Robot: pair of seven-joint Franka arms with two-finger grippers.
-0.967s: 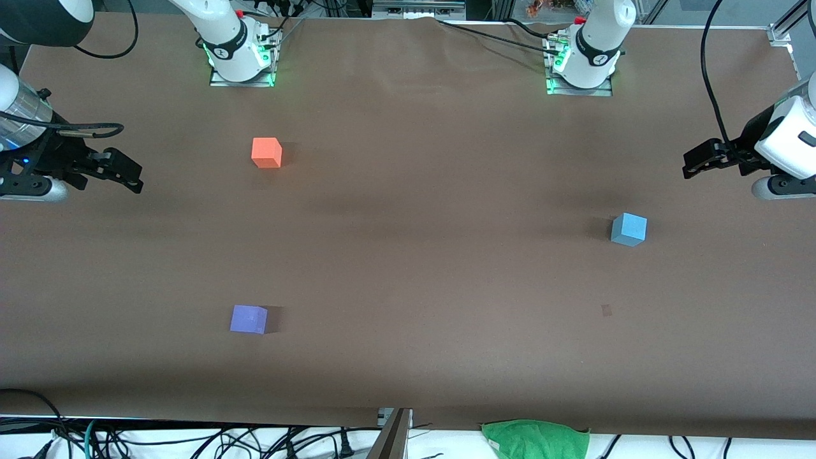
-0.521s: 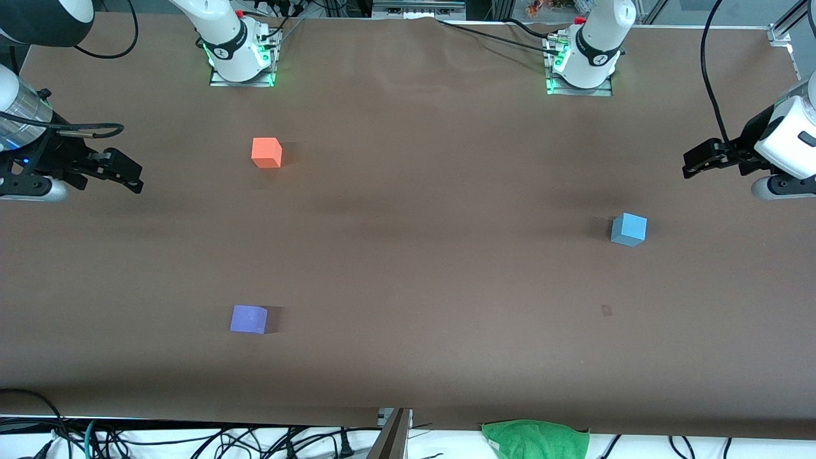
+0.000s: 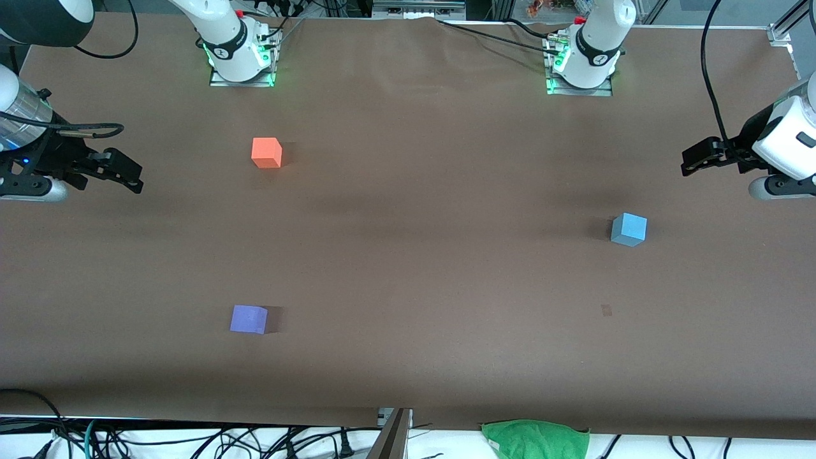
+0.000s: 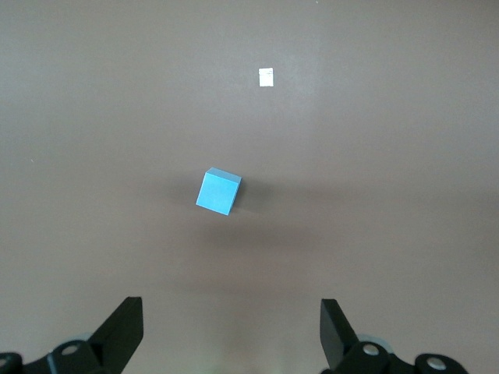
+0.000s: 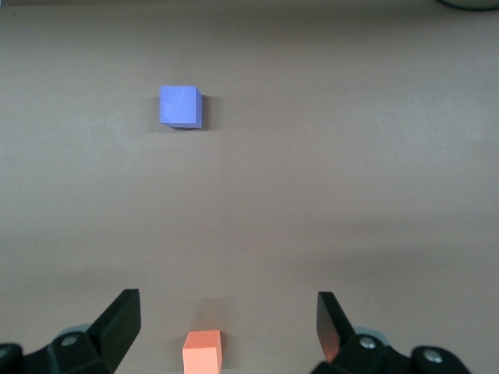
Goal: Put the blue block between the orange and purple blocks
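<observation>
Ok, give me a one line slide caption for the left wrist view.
Open left end effector hovers above the brown table, sky-blue block sitting ahead of its fingers.

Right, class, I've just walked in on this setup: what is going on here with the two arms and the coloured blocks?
Nothing is held. The blue block sits alone toward the left arm's end of the table, with the open left gripper up in the air close by. The orange block and purple block lie toward the right arm's end, orange farther from the front camera, a wide gap between them. The open right gripper waits at that end.
</observation>
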